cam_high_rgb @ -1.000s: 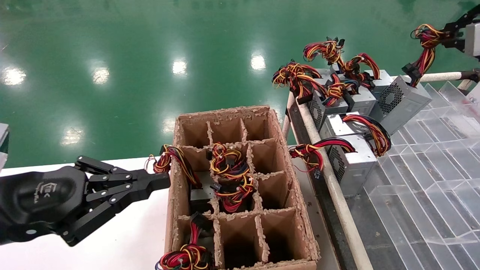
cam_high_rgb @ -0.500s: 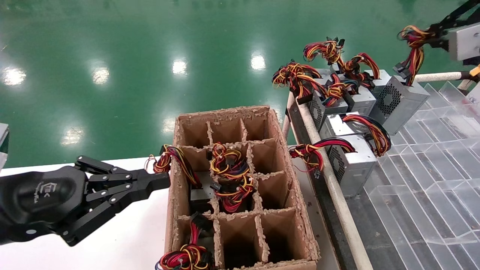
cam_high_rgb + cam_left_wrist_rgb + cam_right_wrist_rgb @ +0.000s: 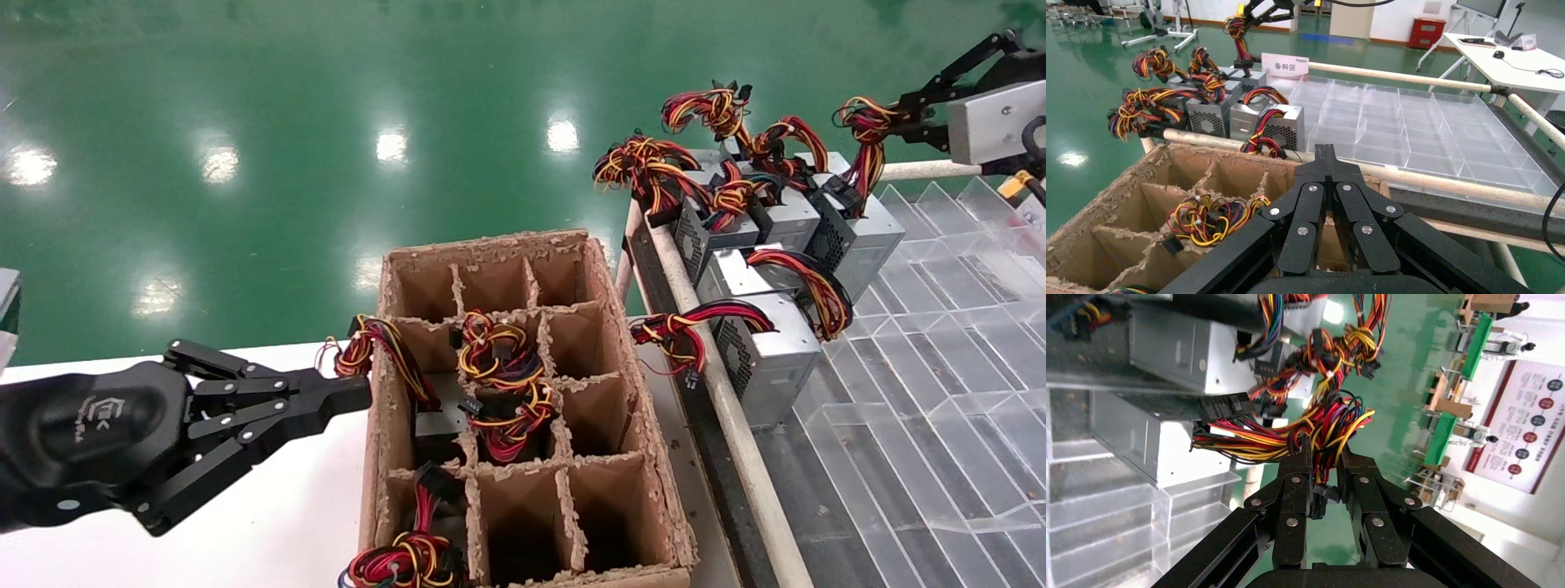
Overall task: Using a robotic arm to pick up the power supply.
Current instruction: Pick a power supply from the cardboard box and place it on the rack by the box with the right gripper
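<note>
A: What sits at the lower left of the head view?
B: The left gripper [image 3: 347, 394], fingers pressed together on nothing, beside the cardboard box [image 3: 645, 425] at bottom centre.

A: And the upper right?
B: The right gripper [image 3: 891, 110] is clamped on the wire bundle [image 3: 862, 139] of the power supply [image 3: 870, 237], which rests among other supplies on the clear tray [image 3: 940, 367].

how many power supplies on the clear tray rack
7 power supplies: front, behind it, then a row: left, middle, right, wires pinched by the right gripper, and two more behind that row. Bundles may hide more.
</note>
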Tool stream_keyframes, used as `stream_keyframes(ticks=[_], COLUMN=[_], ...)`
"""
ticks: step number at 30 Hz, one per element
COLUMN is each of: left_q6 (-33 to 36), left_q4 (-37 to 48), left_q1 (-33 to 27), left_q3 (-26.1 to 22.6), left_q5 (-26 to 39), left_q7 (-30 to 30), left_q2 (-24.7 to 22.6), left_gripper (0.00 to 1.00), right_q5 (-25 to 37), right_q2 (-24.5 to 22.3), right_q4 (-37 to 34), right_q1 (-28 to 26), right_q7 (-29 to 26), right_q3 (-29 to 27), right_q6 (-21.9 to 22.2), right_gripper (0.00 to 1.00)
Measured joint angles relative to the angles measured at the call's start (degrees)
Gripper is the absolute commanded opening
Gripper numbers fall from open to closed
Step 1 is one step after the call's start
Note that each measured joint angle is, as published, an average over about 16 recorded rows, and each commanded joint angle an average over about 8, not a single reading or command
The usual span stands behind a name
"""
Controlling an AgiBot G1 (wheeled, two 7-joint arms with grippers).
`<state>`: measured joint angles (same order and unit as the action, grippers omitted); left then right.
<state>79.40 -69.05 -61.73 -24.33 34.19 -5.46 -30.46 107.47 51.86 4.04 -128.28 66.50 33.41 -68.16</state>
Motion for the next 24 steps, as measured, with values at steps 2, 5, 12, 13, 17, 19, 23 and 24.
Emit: stream_keyframes(ticks=[2,5,12,13,17,19,23,24], left_q6=[0.0,0.0,0.0,0.0,0.0,0.0,0.0,0.0], left_q4=[0.0,0.0,0.0,0.0,0.0,0.0,0.0,0.0], left_q1=[0.0,0.0,0.0,0.0,0.0,0.0,0.0,0.0], left_q3=[0.0,0.0,0.0,0.0,0.0,0.0,0.0,0.0], left_q5=[0.0,0.0,0.0,0.0,0.0,0.0,0.0,0.0], left_q7=[0.0,0.0,0.0,0.0,0.0,0.0,0.0,0.0], left_q2=[0.0,0.0,0.0,0.0,0.0,0.0,0.0,0.0], left_gripper=[0.0,0.0,0.0,0.0,0.0,0.0,0.0,0.0], right_q5=[0.1,0.3,1.1,1.2,1.7,1.8,1.5,1.4], right_q2=[0.2,0.5,1.2,1.3,1.5,1.5,1.2,1.1], right_q4=[-0.4,-1.1,-2.1,-2.2,-2.6,-2.9,-3.4,-3.5], right_q1=[-0.2,-0.5,-1.3,-1.4,-1.9,-2.2,-3.0,-3.2], right_q7=[-0.2,-0.6,-1.4,-1.5,-1.9,-2.1,-2.6,-2.7], right_q3=[0.1,0.2,0.8,0.9,1.2,1.3,1.1,1.0], right_q6=[-0.2,-0.5,-0.9,-1.0,-1.3,-1.7,-3.3,-3.7], right_gripper=[0.77,1.0,1.0,1.0,1.0,1.0,1.0,1.0])
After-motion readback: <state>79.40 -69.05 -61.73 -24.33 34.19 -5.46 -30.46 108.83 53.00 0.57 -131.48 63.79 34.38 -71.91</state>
